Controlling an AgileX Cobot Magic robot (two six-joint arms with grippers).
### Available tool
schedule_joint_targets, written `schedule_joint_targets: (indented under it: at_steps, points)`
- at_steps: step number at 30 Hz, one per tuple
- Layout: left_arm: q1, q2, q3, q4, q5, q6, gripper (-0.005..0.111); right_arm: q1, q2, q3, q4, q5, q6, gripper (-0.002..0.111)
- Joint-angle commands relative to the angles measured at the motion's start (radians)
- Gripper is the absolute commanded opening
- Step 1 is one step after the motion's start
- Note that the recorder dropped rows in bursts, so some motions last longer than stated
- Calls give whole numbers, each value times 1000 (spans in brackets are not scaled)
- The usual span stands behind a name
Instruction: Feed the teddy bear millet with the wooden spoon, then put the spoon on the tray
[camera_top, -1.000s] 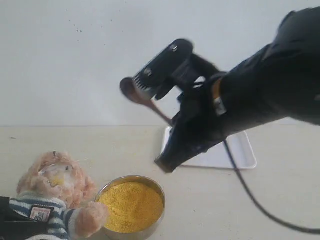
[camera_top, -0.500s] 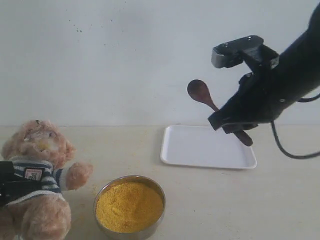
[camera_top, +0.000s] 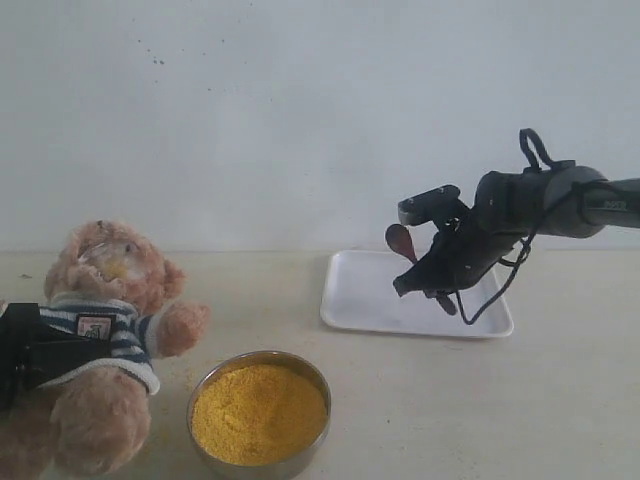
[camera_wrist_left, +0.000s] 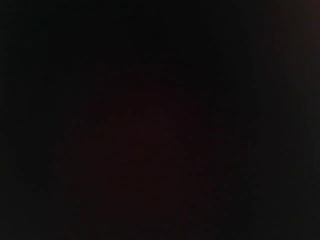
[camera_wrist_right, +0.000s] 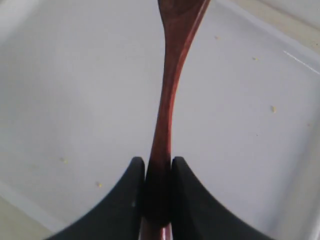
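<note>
The teddy bear (camera_top: 108, 300) stands upright at the left in its striped shirt. My left gripper (camera_top: 28, 355), a black shape, clasps its body from the left edge; the left wrist view is entirely dark. The millet (camera_top: 259, 412) fills the steel bowl (camera_top: 300, 462) to the right of the bear. My right gripper (camera_top: 426, 282) (camera_wrist_right: 158, 165) hangs low over the white tray (camera_top: 365, 295) (camera_wrist_right: 75, 90), shut on the handle of the wooden spoon (camera_top: 402, 241) (camera_wrist_right: 172, 75). The spoon's oval bowl points up and to the left, just above the tray.
A plain white wall rises behind the beige table (camera_top: 520, 400). A black cable (camera_top: 500, 290) loops under the right wrist over the tray. A few stray grains (camera_wrist_right: 273, 108) lie on the tray.
My right arm has swung to the right and down over the tray, carrying the spoon. The bear has risen and shifted right, now upright.
</note>
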Motion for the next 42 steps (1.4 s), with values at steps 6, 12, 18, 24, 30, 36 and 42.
schedule_joint_targets:
  at_steps: [6,12,18,24,30,36,42]
  points:
    - [-3,-2,-5,-12,40,7,4,-4,46,-7,-2,-28,-8,11]
    - [-3,-2,-5,-12,40,12,4,-4,32,-7,-15,22,0,35]
    - [-3,-2,-5,-12,40,120,4,-4,-192,-7,-54,302,171,35]
    - [-3,-2,-5,-11,40,122,4,-73,-463,349,-440,189,515,0]
    - [-3,-2,-5,-12,40,122,4,-253,-1109,1188,-390,-706,649,0]
    - [-3,-2,-5,-12,40,122,4,-254,-1713,1323,-389,-602,717,0]
    - [-3,-2,-5,-12,40,160,4,-252,-1962,1570,-358,-678,908,0]
